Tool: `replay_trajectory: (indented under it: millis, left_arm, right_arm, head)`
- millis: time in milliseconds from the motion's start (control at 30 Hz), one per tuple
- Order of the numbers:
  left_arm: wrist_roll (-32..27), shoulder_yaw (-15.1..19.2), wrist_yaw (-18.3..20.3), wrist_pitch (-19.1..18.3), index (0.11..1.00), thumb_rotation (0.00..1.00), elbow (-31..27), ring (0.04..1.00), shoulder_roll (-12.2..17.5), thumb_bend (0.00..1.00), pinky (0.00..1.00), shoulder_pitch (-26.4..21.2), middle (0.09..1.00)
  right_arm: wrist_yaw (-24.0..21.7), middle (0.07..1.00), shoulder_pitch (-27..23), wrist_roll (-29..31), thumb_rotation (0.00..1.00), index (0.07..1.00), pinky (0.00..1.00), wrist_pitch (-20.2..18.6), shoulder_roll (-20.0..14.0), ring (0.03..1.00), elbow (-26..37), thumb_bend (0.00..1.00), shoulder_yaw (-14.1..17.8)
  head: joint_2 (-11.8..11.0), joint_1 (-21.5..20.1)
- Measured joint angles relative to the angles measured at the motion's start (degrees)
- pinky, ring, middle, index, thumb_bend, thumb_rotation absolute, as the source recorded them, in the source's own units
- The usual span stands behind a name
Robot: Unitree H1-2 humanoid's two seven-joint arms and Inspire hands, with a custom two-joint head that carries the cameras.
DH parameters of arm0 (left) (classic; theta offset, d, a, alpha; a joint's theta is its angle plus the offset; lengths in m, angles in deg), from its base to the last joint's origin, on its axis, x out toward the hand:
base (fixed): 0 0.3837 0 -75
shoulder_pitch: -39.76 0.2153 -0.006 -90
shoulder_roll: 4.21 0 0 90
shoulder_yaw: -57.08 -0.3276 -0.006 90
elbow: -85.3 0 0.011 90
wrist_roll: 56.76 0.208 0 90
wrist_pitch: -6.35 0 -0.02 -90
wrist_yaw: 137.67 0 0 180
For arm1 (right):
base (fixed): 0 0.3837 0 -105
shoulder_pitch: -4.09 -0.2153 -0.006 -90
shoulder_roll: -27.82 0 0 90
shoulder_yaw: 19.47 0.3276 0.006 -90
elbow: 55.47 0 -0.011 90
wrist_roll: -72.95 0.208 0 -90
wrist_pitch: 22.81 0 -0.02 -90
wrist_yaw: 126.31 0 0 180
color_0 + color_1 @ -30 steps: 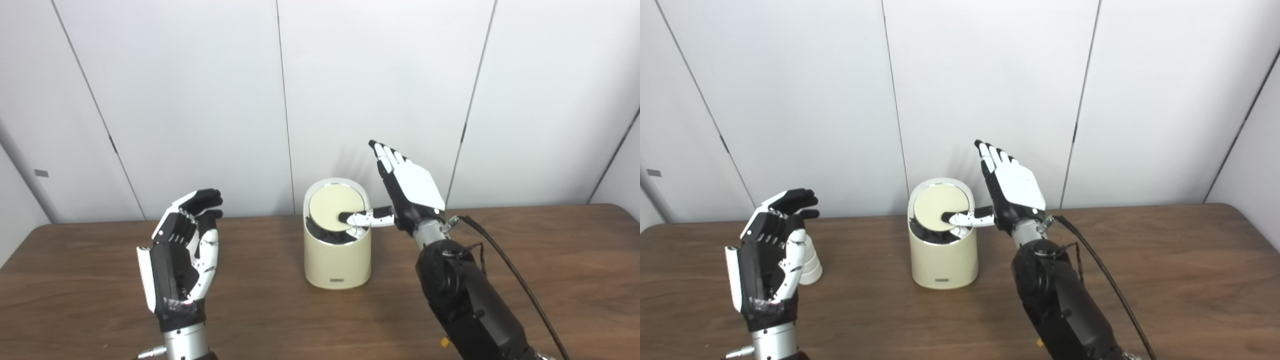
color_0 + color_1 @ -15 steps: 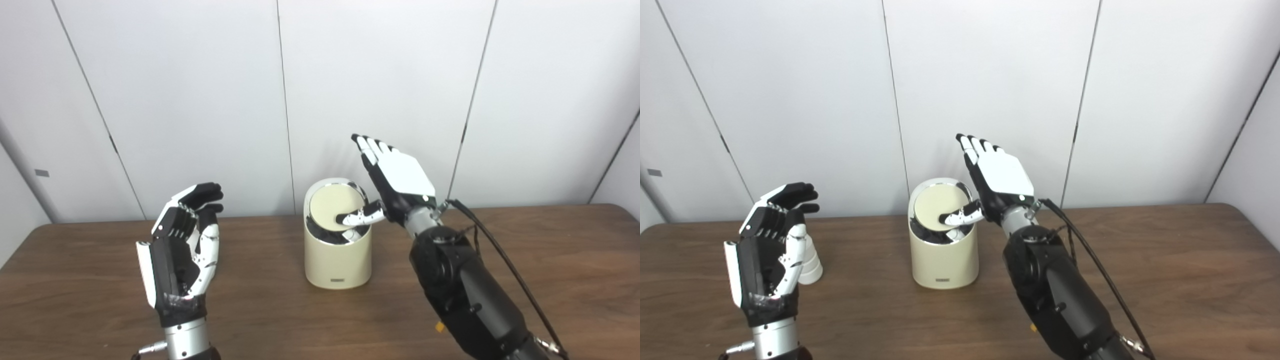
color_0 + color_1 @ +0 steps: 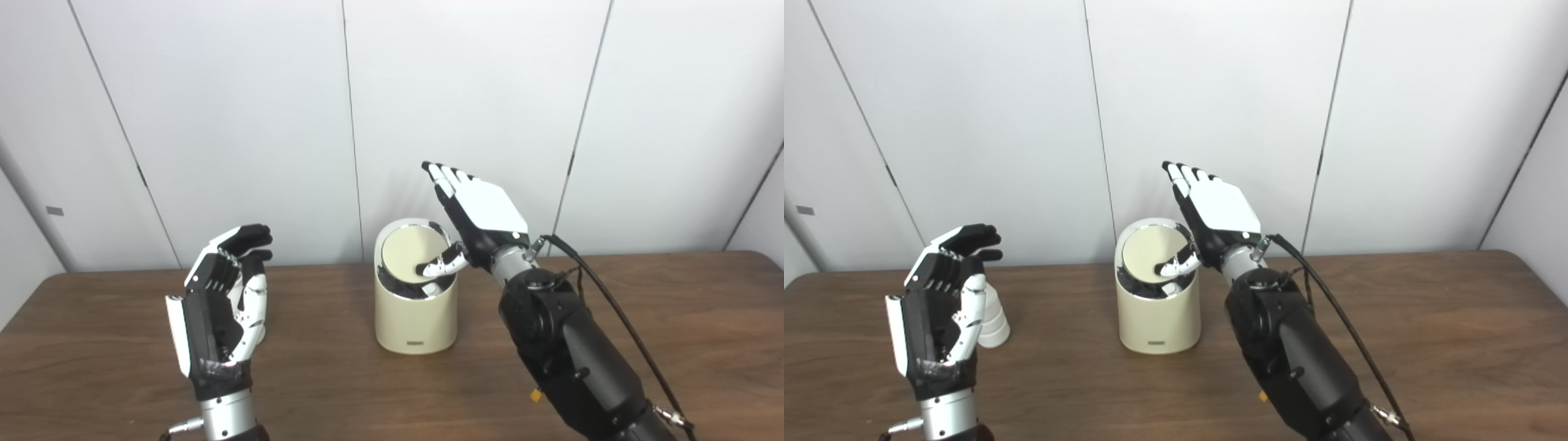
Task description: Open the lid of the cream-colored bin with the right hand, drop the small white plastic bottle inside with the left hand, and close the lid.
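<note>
Bright, even overhead light — soft shadow behind the bin (image 3: 416,306), mild blur, glare-free wall (image 3: 245,122).

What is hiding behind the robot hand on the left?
A small white bottle stands on the table behind the left robot hand. The right eye view shows only its side; the robot hand covers the rest, and the left eye view hides nearly all of it.

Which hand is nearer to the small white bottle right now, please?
The left hand. It is partly closed right in front of the bottle, partly hiding it. The right hand is far across the table, over the bin, thumb on its lid.
</note>
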Motion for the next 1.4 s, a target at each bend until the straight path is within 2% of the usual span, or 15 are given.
replay_trajectory:
  millis: [67, 167, 267, 300, 333, 433, 533, 633, 700, 967, 1133, 1400]
  left_arm:
    - [0.00, 0.00, 0.01, 0.00, 0.659, 0.41, 0.00, 0.669, 0.00, 0.28, 0.60, 0.00, 0.681]
    - [-0.01, -0.02, 0.04, 0.00, 0.661, 0.41, 0.00, 0.671, 0.00, 0.28, 0.60, 0.00, 0.682]
    - [0.14, 0.03, -0.02, 0.00, 0.659, 0.41, 0.00, 0.665, 0.01, 0.28, 0.59, -0.01, 0.678]
    - [0.29, 0.03, -0.03, 0.00, 0.659, 0.42, 0.00, 0.664, 0.00, 0.28, 0.59, 0.00, 0.678]
    - [0.35, 0.02, -0.01, 0.00, 0.660, 0.42, 0.00, 0.666, -0.01, 0.28, 0.59, -0.01, 0.680]
    - [0.36, 0.01, -0.01, 0.01, 0.661, 0.42, 0.00, 0.667, -0.02, 0.29, 0.59, 0.00, 0.681]
    - [0.36, -0.02, 0.00, 0.01, 0.658, 0.41, 0.00, 0.665, -0.05, 0.28, 0.59, -0.03, 0.680]
    - [0.35, -0.03, 0.02, 0.00, 0.657, 0.41, 0.00, 0.665, -0.06, 0.28, 0.59, -0.03, 0.679]
    - [0.35, -0.04, 0.04, 0.00, 0.657, 0.40, 0.00, 0.665, -0.11, 0.28, 0.59, -0.03, 0.679]
    - [0.36, -0.07, 0.02, 0.01, 0.657, 0.39, 0.00, 0.669, -0.53, 0.28, 0.60, -0.03, 0.679]
    - [0.31, -0.13, 0.02, 0.01, 0.655, 0.37, 0.00, 0.667, -0.55, 0.28, 0.60, -0.05, 0.678]
    - [0.40, -0.21, -0.01, 0.01, 0.657, 0.38, 0.00, 0.668, -0.98, 0.28, 0.59, -0.08, 0.680]
  right_arm:
    - [0.17, 1.000, 0.01, 0.00, 0.18, 1.000, 1.00, 0.14, 0.00, 1.000, -0.02, 1.00, 0.04]
    - [2.70, 1.000, 0.49, 0.60, 0.30, 1.000, 1.00, 1.50, 0.16, 1.000, -0.56, 0.96, 0.89]
    - [6.29, 1.000, 2.26, 1.64, 0.50, 1.000, 1.00, 2.81, 0.78, 1.000, -0.98, 0.90, 2.36]
    - [6.95, 1.000, 2.73, 1.69, 0.54, 1.000, 1.00, 3.07, 0.81, 1.000, -1.32, 0.90, 2.40]
    - [7.53, 1.000, 3.11, 1.65, 0.59, 1.000, 1.00, 3.43, 0.78, 1.000, -1.82, 0.82, 2.33]
    - [7.59, 1.000, 3.66, 1.17, 0.71, 1.000, 1.00, 3.55, 0.60, 1.000, -2.16, 0.71, 2.03]
    - [7.40, 1.000, 3.64, 0.68, 0.84, 1.000, 1.00, 3.56, 0.30, 1.000, -2.15, 0.71, 1.81]
    - [7.05, 1.000, 3.64, 0.61, 0.90, 1.000, 0.99, 3.56, 0.24, 1.000, -2.14, 0.72, 1.79]
    - [6.71, 1.000, 3.64, 0.58, 0.91, 1.000, 0.99, 3.56, 0.24, 1.000, -2.15, 0.73, 1.79]
    - [6.11, 1.000, 3.65, 0.42, 0.80, 1.000, 0.99, 3.55, 0.24, 1.000, -2.16, 0.72, 1.78]
    - [6.12, 1.000, 3.65, 0.14, 0.71, 0.997, 0.95, 3.54, 0.25, 1.000, -2.64, 0.78, 1.79]
    - [6.26, 1.000, 3.53, -1.48, 0.61, 0.991, 0.98, 2.39, 0.73, 1.000, -5.24, 0.81, 1.74]
  head:
    - [0.00, 0.00]
    - [0.00, 0.09]
    - [-0.09, 0.09]
    - [-0.09, 0.09]
    - [-0.09, 0.09]
    - [-0.09, 0.17]
    - [0.00, 0.18]
    - [0.00, 0.26]
    - [-0.09, 0.26]
    - [-0.09, 0.35]
    - [-0.18, 0.44]
    - [-0.18, 0.79]
